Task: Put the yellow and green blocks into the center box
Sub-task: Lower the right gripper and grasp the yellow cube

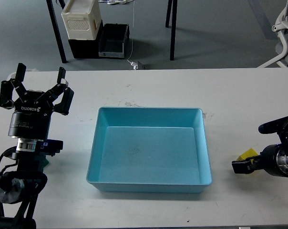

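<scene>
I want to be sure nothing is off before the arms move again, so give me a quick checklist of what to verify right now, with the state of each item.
1. Blue tray sits flat on the table, between the two arms: ok.
2. Tray holds no blocks, so there is room for both: ok.
3. Yellow block located: ok, on the table beside the right gripper.
4. Right gripper closed on the yellow block: no, its fingers are open and above the table.
5. Left gripper open and holding nothing: ok, fingers spread and raised.
6. Green block located: cannot tell; only a greenish sliver shows behind the left arm.
</scene>
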